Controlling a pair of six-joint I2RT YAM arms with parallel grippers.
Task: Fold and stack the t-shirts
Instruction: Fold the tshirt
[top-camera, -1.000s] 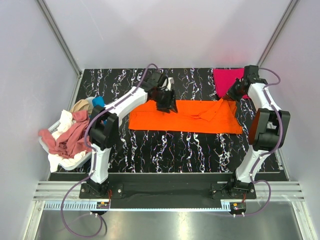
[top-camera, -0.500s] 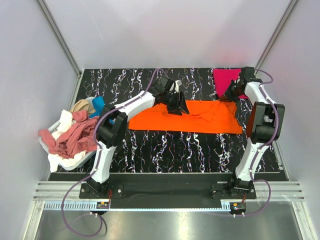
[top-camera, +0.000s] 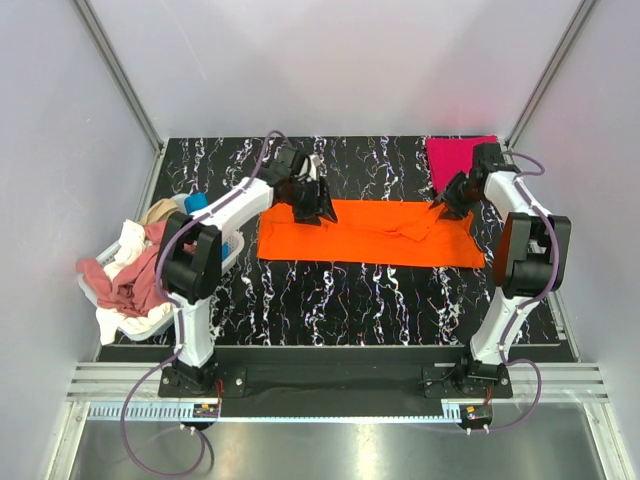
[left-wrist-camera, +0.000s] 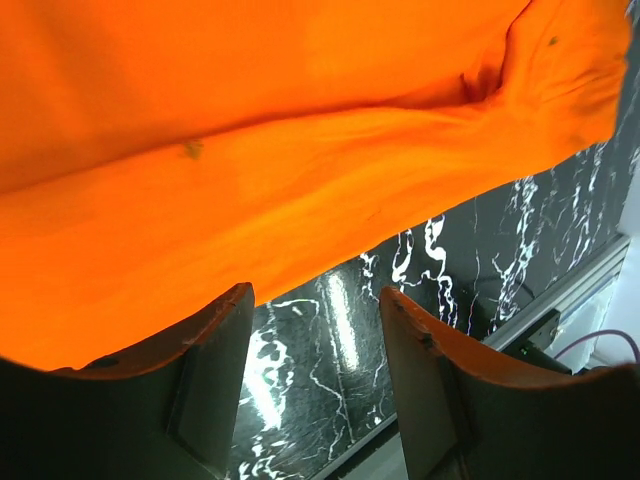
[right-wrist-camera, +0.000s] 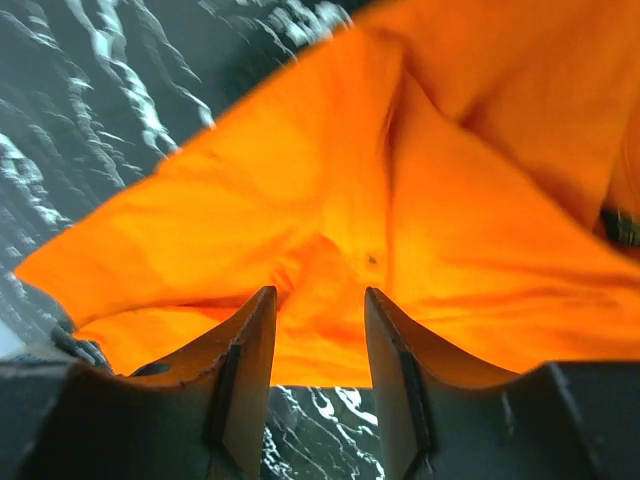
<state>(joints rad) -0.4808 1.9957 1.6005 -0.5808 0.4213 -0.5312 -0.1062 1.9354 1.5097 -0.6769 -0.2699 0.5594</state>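
Left gripper (left-wrist-camera: 315, 293) first: my fingers (left-wrist-camera: 215, 370) stand well apart and hold nothing. In the gap between them I see only the black, white-veined table (top-camera: 350, 295). The hem of the bright orange t-shirt (top-camera: 370, 235) runs just past my fingertips, and I cannot tell whether they touch it. From there the shirt fills everything ahead, with soft creases and a fold off to my right. Over to the right gripper (right-wrist-camera: 318, 292): those jaws stand parted too, a bit narrower, and nothing is pinched. Orange cloth shows in the gap between the pads, rumpled into a ridge that runs straight ahead from the fingertips. A sliver of table shows below that cloth and more of it off to the upper left. From above, the orange shirt lies spread in a long band across the table between my two grippers. My left gripper is over the shirt's far edge, toward the left end, and my right at its bunched far right part. Well to the left of my left gripper, and nearer my base, sits the basket (top-camera: 170, 318). It is heaped with a dusty rose-red t-shirt (top-camera: 120, 285), a white one (top-camera: 128, 240), a tan one (top-camera: 160, 212) and a blue one (top-camera: 197, 203) closest to my arm. Farthest out, just beyond my right gripper, the crimson-pink t-shirt (top-camera: 452, 160) lies folded flat in the far corner.
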